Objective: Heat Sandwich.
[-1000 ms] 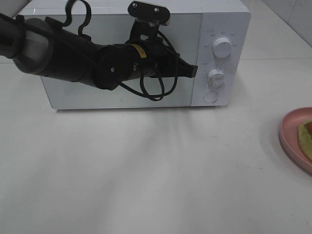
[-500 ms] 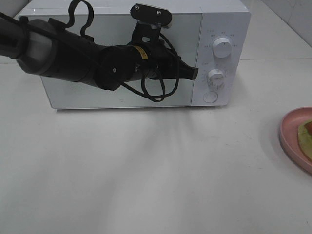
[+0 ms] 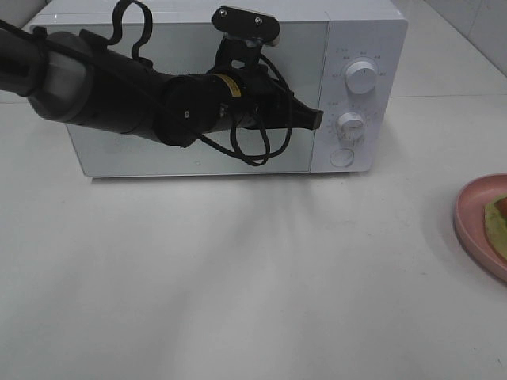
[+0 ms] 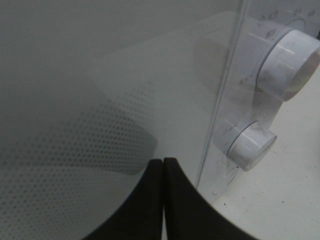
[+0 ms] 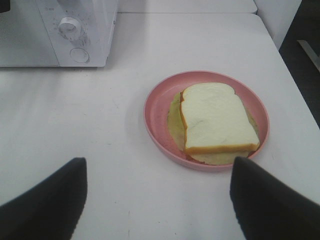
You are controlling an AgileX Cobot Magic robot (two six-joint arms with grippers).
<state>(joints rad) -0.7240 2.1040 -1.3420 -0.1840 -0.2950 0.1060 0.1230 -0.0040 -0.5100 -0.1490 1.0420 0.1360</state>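
On the pink plate [image 5: 159, 100] near the counter's [image 5: 100, 125] right edge lies your sandwich [image 5: 216, 117], with bare counter open between it and the microwave [image 3: 360, 32]. Your right end effector [image 5: 157, 195] hangs spread wide before the plate, holding nothing. Your left end effector [image 4: 163, 172] is clenched tight, its tips at the microwave door's [image 4: 100, 75] right edge beside the dials [image 4: 252, 142].

High view: we look down on the table [image 3: 238, 277] and microwave [image 3: 360, 32]. Left wrist sits close against its door [image 4: 100, 100]; right wrist faces the plate [image 5: 155, 107], microwave shared.
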